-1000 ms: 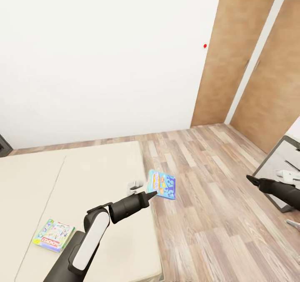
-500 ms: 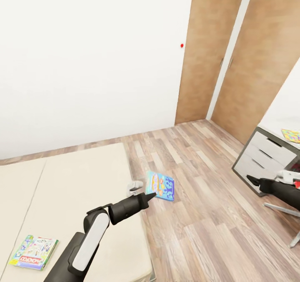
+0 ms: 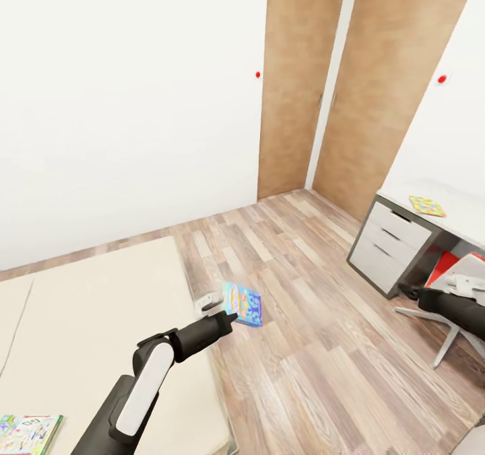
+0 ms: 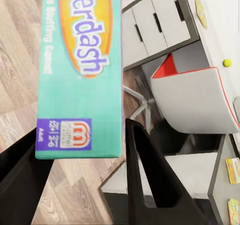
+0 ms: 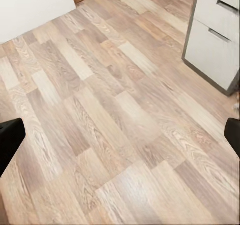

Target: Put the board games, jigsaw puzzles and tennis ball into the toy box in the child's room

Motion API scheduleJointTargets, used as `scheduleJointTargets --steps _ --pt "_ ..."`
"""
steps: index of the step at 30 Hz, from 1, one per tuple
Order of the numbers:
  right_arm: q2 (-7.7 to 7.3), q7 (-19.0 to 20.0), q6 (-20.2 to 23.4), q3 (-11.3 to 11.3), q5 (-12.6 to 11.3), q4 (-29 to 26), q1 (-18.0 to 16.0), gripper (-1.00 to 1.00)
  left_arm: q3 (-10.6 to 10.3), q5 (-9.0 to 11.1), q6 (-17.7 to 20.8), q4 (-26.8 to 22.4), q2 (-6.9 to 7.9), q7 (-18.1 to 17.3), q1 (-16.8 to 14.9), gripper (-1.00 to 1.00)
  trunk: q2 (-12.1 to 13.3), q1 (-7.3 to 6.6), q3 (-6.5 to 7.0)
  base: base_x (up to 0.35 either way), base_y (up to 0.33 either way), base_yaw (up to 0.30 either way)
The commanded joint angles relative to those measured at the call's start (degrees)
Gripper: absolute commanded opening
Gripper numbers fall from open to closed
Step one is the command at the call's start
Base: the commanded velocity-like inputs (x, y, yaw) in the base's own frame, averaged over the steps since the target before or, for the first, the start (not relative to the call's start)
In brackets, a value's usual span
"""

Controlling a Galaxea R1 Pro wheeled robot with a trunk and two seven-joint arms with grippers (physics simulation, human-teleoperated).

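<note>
Blue board game (image 3: pixel 242 303) between left gripper (image 3: pixel 228 317) fingers

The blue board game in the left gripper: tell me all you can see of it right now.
The blue board game is a flat printed cardboard box, teal-blue, with an orange oval logo ending in "derdash" and a purple maker's mark in one corner. It is intact and closed. The left gripper is shut on one edge of it, a dark finger on each face, holding it tilted in the air above the wood floor, just past the edge of the bed. Nothing else touches it.
</note>
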Motion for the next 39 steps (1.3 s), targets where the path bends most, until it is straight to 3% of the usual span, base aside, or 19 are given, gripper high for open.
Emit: scheduleJointTargets --steps 1,19,39 --pt "0.0 0.01 0.41 -0.06 -0.34 -0.03 -0.07 1.0 0.07 0.17 0.26 -0.04 -0.02 0.39 -0.03 -1.0 -0.11 0.03 -0.08 0.0 0.0 -0.278" --pt "-0.05 0.02 0.42 2.19 -0.3 -0.03 -0.07 1.0 -0.2 -0.48 0.16 -0.46 -0.04 5.34 0.0 -1.0 -0.11 0.03 0.61 0.0 0.0 -0.252" --pt "0.4 -0.05 0.62 2.41 0.02 -0.01 -0.05 1.0 0.32 -0.5 0.15 0.21 0.29 5.93 0.0 -1.0 -0.11 0.03 0.69 0.0 0.0 -0.031"
